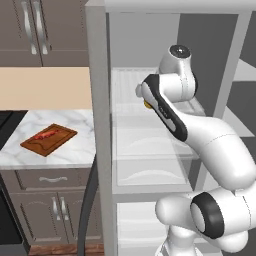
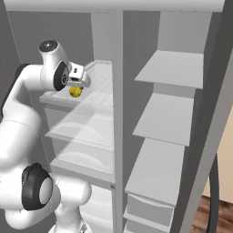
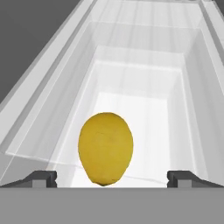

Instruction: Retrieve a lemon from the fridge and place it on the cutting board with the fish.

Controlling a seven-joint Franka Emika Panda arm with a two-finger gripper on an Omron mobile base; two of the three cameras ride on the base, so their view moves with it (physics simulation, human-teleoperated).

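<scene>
Rendered home kitchen. Open grey fridge (image 1: 102,125) with clear shelves (image 2: 86,123) and door racks (image 2: 170,68) on the right, marble counter (image 1: 75,145) on the left — brown-grey cabinets (image 1: 40,30) above and below it. Cutting board (image 1: 49,139) with fish (image 1: 46,134) on the counter — food prep setting.

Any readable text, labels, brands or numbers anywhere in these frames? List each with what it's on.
None: no readable text in any view.
The fridge shelves, the lemon, the cutting board with the fish, and the cabinets are all plain, with no lettering, labels or signs.
</scene>
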